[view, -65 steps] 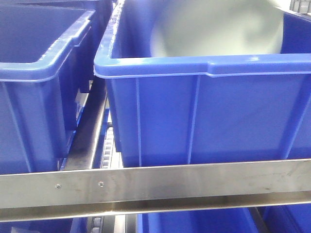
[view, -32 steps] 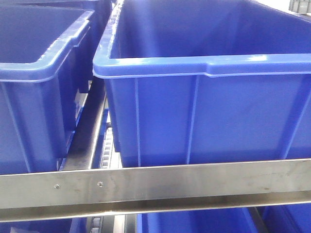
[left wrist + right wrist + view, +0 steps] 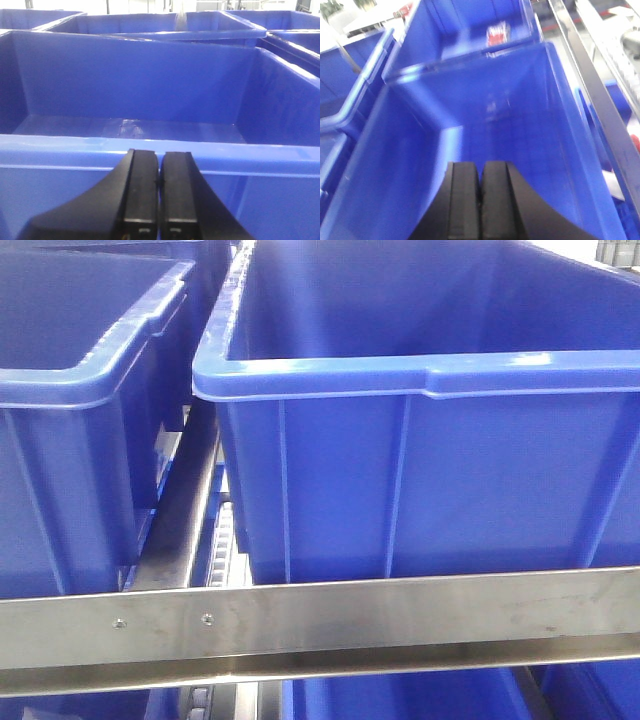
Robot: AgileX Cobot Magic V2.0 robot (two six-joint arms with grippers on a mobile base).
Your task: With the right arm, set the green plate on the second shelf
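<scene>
The green plate is out of view in every view. In the right wrist view my right gripper (image 3: 481, 167) is shut with nothing between its fingers, hanging over the inside of a deep blue bin (image 3: 485, 115) whose floor shows bare. In the left wrist view my left gripper (image 3: 160, 155) is shut and holds nothing, just before the near rim of another blue bin (image 3: 150, 145) that shows a bare floor. Neither gripper appears in the front view. I cannot tell which level of the rack is the second shelf.
The front view is filled by a large blue bin (image 3: 420, 375) and a second one to its left (image 3: 90, 390), both behind a steel shelf rail (image 3: 320, 615). More blue bins sit below. A steel rail (image 3: 590, 85) runs along the right of the right wrist view.
One second ago a blurred pale green plate showed above the right bin in the front view. It was gone half a second ago and stays out of sight now.
</scene>
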